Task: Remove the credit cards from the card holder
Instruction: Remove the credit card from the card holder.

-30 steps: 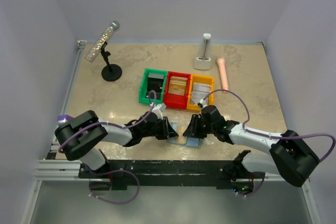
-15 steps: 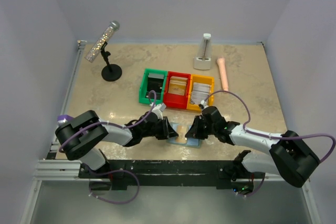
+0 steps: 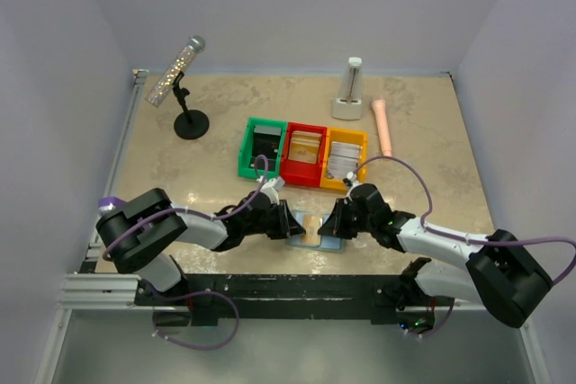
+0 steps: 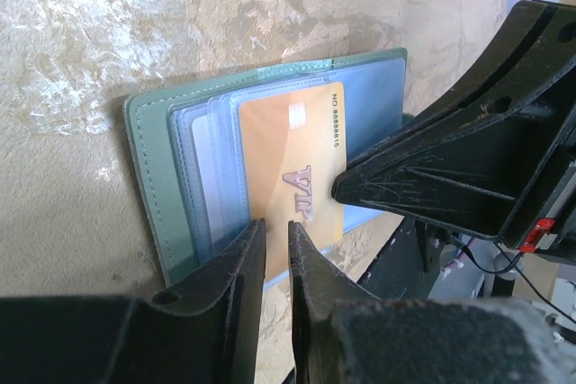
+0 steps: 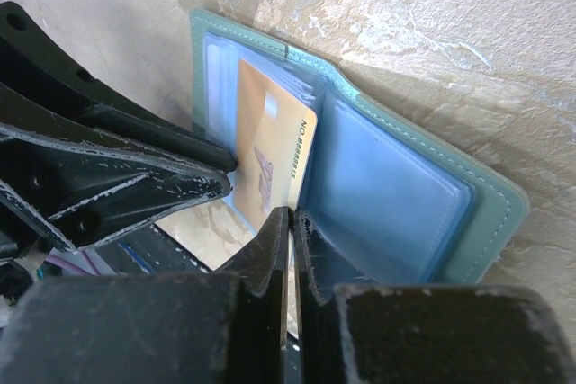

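The card holder (image 3: 331, 242) lies open near the table's front edge, grey-green outside (image 4: 148, 168) with pale blue panels (image 5: 396, 195). An orange credit card (image 4: 288, 159) marked VIP sticks halfway out of one panel's pocket (image 5: 270, 141); paler cards sit behind it. My right gripper (image 5: 292, 215) is shut on that card's free edge, reaching in from the right (image 3: 330, 223). My left gripper (image 4: 276, 227) comes from the left (image 3: 292, 222). Its jaws stand a narrow gap apart, tips over the holder's near edge, with the orange card's edge showing between them.
Green (image 3: 247, 155), red (image 3: 306, 177) and yellow (image 3: 346, 137) bins stand in a row behind the holder. Farther back are a microphone on a stand (image 3: 176, 67), a white device (image 3: 348, 96) and a pink cylinder (image 3: 383, 125). The black rail (image 3: 270, 285) lies just in front.
My right gripper's jaws have closed onto the orange card's edge, and its arm has shifted slightly. The left gripper's gap has narrowed a little. The holder has stayed put.
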Robot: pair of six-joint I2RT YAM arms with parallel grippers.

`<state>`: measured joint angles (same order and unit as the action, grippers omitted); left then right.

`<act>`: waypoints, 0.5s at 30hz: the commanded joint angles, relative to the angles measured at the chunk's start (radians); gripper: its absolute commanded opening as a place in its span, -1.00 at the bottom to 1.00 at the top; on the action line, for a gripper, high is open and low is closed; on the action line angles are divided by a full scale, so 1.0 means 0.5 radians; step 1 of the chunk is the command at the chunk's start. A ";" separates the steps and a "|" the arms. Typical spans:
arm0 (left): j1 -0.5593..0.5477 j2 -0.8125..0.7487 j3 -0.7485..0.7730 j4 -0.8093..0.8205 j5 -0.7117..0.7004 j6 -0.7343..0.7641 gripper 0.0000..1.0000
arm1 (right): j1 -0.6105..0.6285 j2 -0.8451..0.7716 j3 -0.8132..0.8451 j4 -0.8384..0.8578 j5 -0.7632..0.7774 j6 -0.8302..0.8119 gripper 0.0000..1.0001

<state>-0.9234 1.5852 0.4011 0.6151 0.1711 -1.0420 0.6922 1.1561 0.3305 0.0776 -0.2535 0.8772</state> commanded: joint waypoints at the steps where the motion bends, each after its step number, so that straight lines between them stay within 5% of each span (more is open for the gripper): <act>1: 0.000 0.106 -0.063 -0.291 -0.127 0.032 -0.57 | 0.005 -0.036 -0.017 0.136 -0.082 -0.015 -0.99; 5: 0.000 0.109 -0.066 -0.288 -0.130 0.025 -0.65 | -0.001 -0.051 -0.029 0.136 -0.079 -0.015 -1.00; 10: 0.000 0.118 -0.069 -0.291 -0.134 0.019 -1.00 | -0.004 -0.091 -0.051 0.109 -0.067 -0.021 -1.00; 15: 0.000 0.125 -0.069 -0.301 -0.143 0.007 -1.00 | -0.007 -0.149 -0.060 0.066 -0.051 -0.033 -1.00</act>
<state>-0.9230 1.5959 0.3996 0.6174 0.1638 -1.0615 0.6884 1.1137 0.3092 0.0845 -0.2573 0.8745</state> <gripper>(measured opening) 0.015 0.011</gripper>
